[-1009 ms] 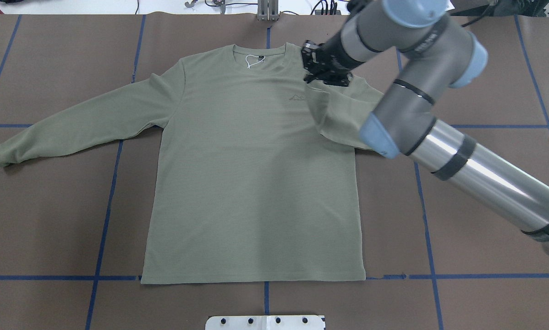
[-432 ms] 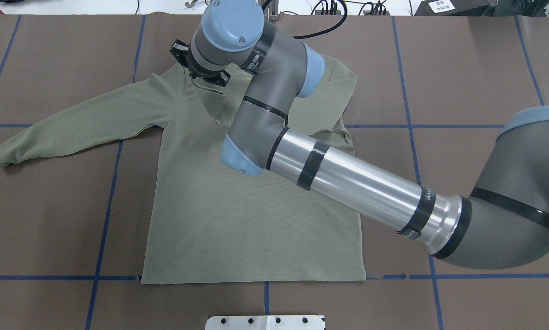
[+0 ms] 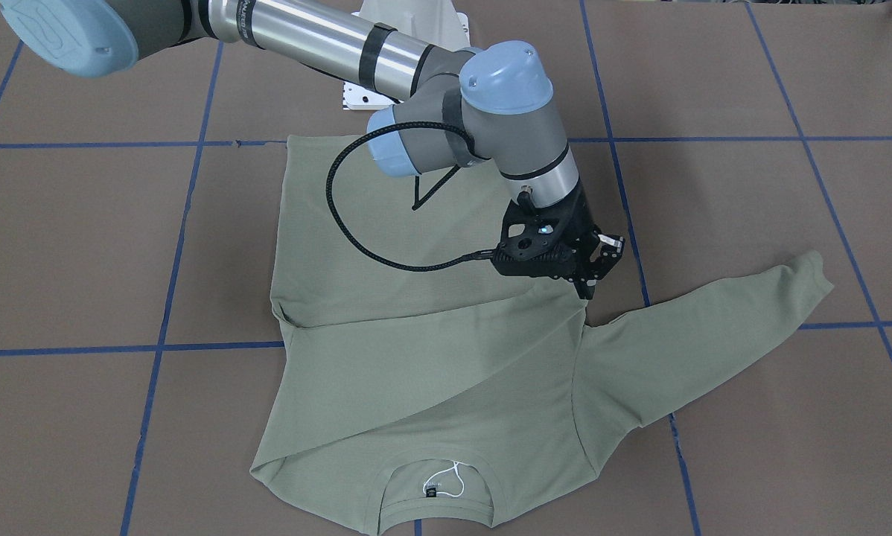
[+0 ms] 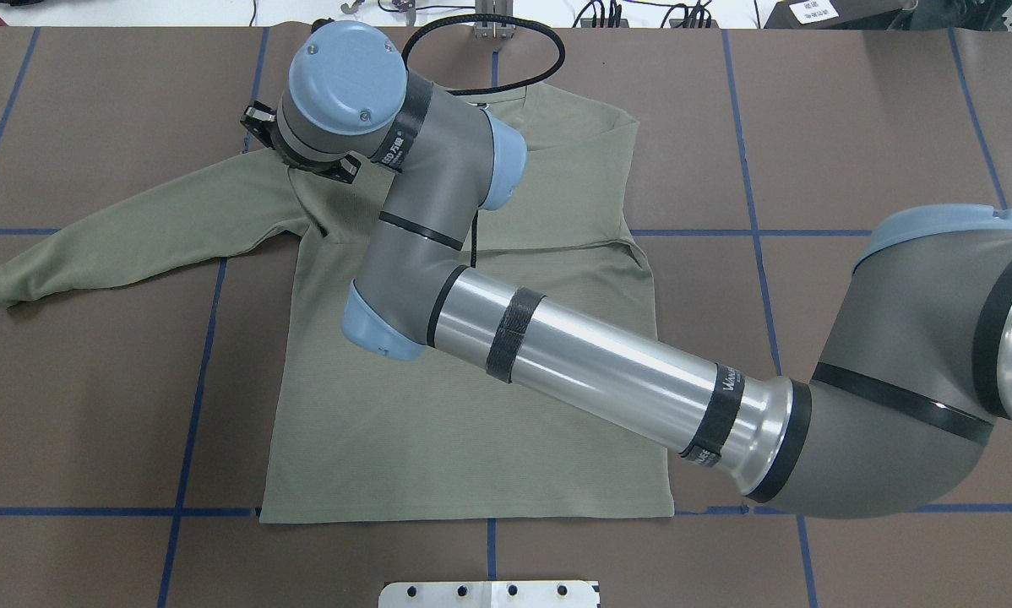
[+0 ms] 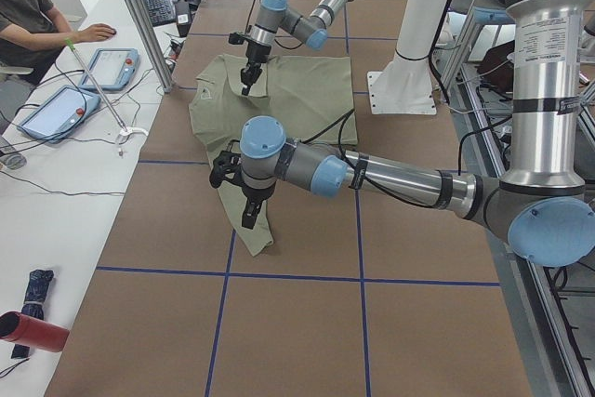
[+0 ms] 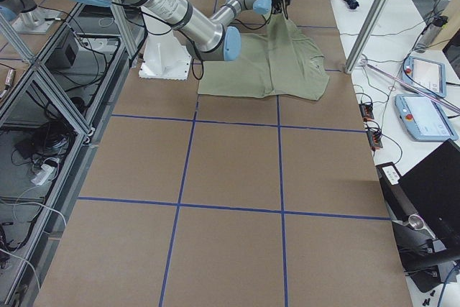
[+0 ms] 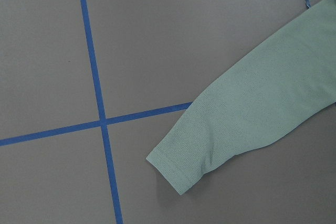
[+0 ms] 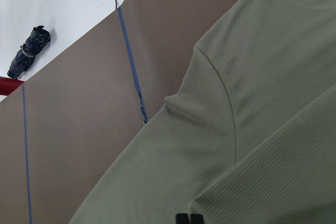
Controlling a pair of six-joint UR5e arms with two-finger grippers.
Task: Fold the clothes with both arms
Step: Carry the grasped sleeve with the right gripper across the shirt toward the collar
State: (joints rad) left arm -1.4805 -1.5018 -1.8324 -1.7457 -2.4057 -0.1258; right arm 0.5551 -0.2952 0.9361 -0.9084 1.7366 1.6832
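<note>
The sage-green shirt [image 4: 472,422] lies flat, chest up, on the brown table. One sleeve [image 3: 431,357] is folded across the chest, and its end is pinched at the far armpit by my right gripper [image 3: 587,289], which is shut on it. The gripper's black fingertips [image 8: 181,217] show close together in the right wrist view. The other sleeve [image 4: 134,228] lies stretched out, with its cuff [image 7: 184,171] below the left wrist camera. My left gripper [image 5: 249,216] hangs above that sleeve; whether it is open or shut I cannot tell.
Blue tape lines [image 4: 193,380] grid the table. A white base plate [image 4: 489,594] sits at the near edge. On the operators' side are a metal post [image 5: 139,16], tablets [image 5: 112,67] on a white bench, and a seated person [image 5: 28,16].
My right arm has swung across the shirt from the overhead view's right to its left. It carried the sleeve over the chest to the opposite shoulder.
</note>
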